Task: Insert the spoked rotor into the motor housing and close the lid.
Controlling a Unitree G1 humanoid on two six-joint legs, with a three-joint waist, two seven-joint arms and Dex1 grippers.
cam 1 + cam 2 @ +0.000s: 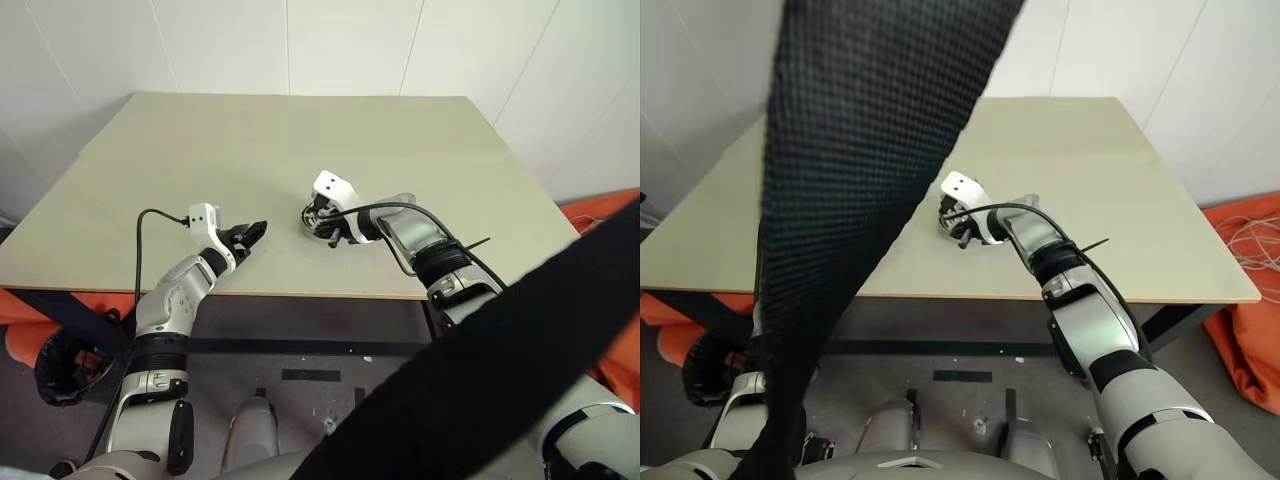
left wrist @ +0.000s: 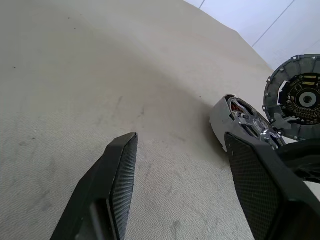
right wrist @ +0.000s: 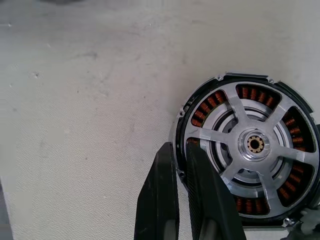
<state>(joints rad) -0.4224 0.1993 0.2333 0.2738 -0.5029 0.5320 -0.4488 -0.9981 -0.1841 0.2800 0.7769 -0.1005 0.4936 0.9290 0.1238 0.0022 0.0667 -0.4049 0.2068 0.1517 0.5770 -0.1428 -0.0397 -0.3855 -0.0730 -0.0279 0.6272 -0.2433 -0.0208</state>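
Observation:
The motor housing [image 3: 210, 107] shows copper windings in a ring and lies flat on the table. The spoked rotor [image 3: 255, 145] sits inside it, silver spokes over the windings. My right gripper [image 3: 180, 145] is shut on the housing's rim, one finger outside the wall and one over the rotor's edge. In the left wrist view the grey housing [image 2: 220, 120] appears side-on, and the lid [image 2: 280, 90] stands nearly upright behind it, dark centre facing that camera. What props the lid up is hidden. My left gripper [image 2: 181, 137] is open and empty, to the housing's left.
The beige table [image 1: 300, 130] has bare room behind and to both sides of the housing. Its front edge runs just under my left gripper [image 1: 252, 234]. A black strap [image 1: 520, 350] crosses the eye views. Orange bags [image 1: 1250, 330] lie on the floor.

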